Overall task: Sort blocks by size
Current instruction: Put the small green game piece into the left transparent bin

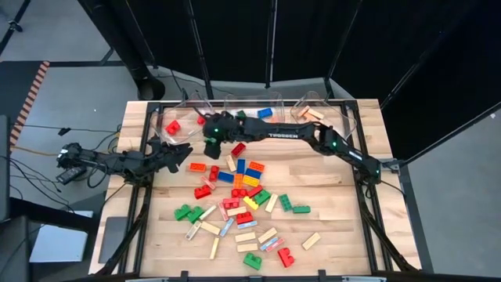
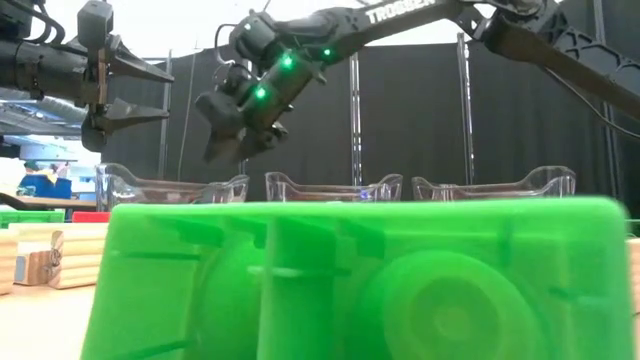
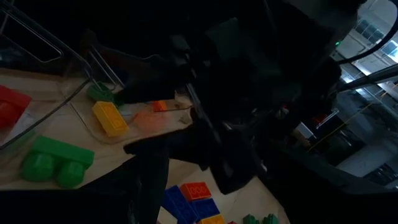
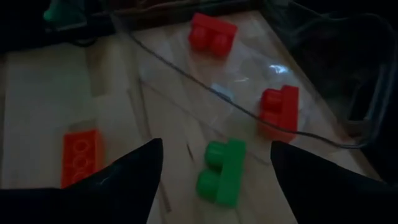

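Bench (image 1: 344,168): wooden top, dark frame along its sides. Three clear bins in a row along the far edge: left bin (image 1: 174,124), middle bin (image 1: 258,110), right bin (image 1: 321,111).

Open room: bare wood on the right side of the bench and in the near-left corner; the middle is crowded.

Blocks (image 1: 243,196): scattered pile of red, green, blue, yellow and orange studded bricks with tan wooden bars, filling the bench's middle and near part. A few already lie in the bins.

My right tool (image 4: 214,171): raised above the left bin's near rim, fingers apart, nothing between them. Directly below the gap, a green block (image 4: 221,172) on the bench just outside the bin; two red blocks (image 4: 278,109) lie beyond it in the same bin; an orange brick (image 4: 79,156) sits outside the wall.

My left tool (image 1: 182,157): fingers apart, empty, beside the left bin, left of the pile.
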Available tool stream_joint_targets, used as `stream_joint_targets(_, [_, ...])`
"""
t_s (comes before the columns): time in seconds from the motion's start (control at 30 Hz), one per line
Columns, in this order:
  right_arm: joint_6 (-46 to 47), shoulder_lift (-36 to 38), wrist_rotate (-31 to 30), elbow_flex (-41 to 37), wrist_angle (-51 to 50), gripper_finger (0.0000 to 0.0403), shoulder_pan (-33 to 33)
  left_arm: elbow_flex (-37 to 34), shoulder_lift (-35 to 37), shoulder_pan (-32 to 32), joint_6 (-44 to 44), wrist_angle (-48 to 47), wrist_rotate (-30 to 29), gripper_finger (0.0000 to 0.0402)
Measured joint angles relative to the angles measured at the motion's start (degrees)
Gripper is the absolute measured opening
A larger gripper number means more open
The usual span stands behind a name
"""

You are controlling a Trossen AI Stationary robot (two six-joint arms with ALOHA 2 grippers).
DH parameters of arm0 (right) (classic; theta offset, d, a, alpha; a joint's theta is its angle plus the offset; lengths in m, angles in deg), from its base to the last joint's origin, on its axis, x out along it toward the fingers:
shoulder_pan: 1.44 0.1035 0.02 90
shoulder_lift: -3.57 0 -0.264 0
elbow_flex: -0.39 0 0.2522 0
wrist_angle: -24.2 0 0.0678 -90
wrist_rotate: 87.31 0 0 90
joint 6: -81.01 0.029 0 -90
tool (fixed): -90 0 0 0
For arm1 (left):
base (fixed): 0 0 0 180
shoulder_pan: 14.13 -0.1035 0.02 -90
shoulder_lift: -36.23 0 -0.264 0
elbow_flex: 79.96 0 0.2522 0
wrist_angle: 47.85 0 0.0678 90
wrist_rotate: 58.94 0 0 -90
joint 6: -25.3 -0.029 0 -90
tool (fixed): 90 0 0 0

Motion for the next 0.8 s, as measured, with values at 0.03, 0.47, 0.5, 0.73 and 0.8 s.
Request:
stream_joint_targets(0.03, [0.85,0.15,0.02,-0.49,0.23,0.0312,-0.11,0.0,0.0,0.0,0.0,0.01,0.0,0.0269])
stream_joint_targets(0.47, [2.06,0.1,-1.47,-13.42,15.38,0.0309,-0.52,0.0,0.0,0.0,0.0,-0.72,-0.02,0.0269])
stream_joint_targets(0.5, [1.94,0.04,-1.46,-13.93,16.59,0.0309,-0.7,0.0,0.0,0.0,0.0,-0.98,-0.02,0.0269])
stream_joint_targets(0.73, [3.63,0.12,-0.07,-15.21,18.93,0.0301,-1.14,0.0,0.0,0.0,0.0,-1.41,-0.02,0.0269])
stream_joint_targets(0.8, [3.26,0.12,-0.07,-15.21,18.93,0.0298,-1.07,0.0,0.0,0.0,0.0,-1.48,-0.04,0.0269])
